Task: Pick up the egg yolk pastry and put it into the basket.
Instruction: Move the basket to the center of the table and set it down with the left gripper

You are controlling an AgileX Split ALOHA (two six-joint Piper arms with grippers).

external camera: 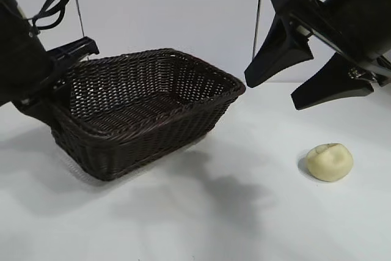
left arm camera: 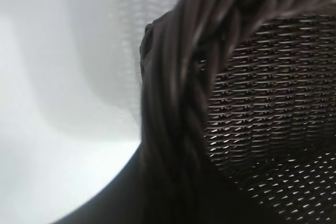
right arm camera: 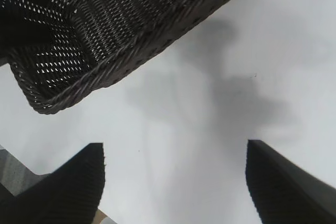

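We see the pastry on the table right of the basket, under our right gripper, spread wide. It looks soft, light: grip its sides gently. Left gripper pinches the basket's rim.

From my remote station, I saw a plain white bench that carried soft grey shadows across its surface. Behind it stood a pale wall crossed by two thin dark vertical lines. A black looped cable hung at upper left.
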